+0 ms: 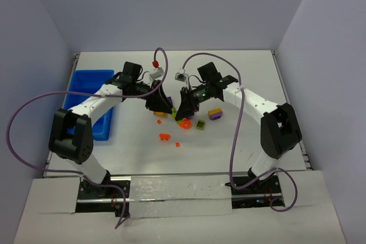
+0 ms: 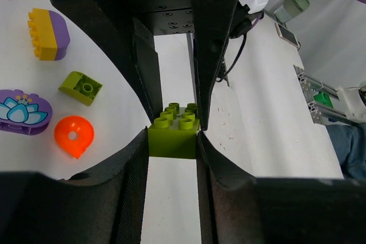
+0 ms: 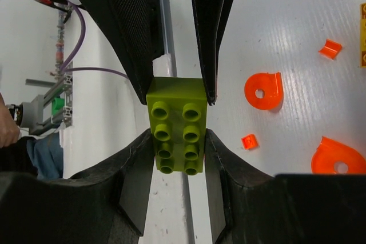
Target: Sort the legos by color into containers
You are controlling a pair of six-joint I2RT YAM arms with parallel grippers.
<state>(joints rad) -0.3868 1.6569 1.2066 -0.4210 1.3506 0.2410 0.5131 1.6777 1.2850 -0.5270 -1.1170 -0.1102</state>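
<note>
An olive-green lego brick (image 2: 174,135) is between both grippers at the table's middle. It shows as a speck in the top view (image 1: 173,111). My left gripper (image 2: 173,144) is shut on one end of it. My right gripper (image 3: 178,144) is opening to let go of the other end of the same brick (image 3: 176,121). In the top view the left gripper (image 1: 166,108) and right gripper (image 1: 182,111) meet tip to tip. The blue tray (image 1: 86,92) lies far left under the left arm; its compartments are partly hidden.
Loose legos lie around the grippers: a yellow-and-purple brick (image 1: 215,114), a small green brick (image 1: 201,124), an orange round piece (image 1: 185,123), an orange piece (image 1: 164,136), a tiny orange bit (image 1: 178,144), a yellow brick (image 1: 160,114). A purple flower piece (image 2: 23,112) shows in the left wrist view.
</note>
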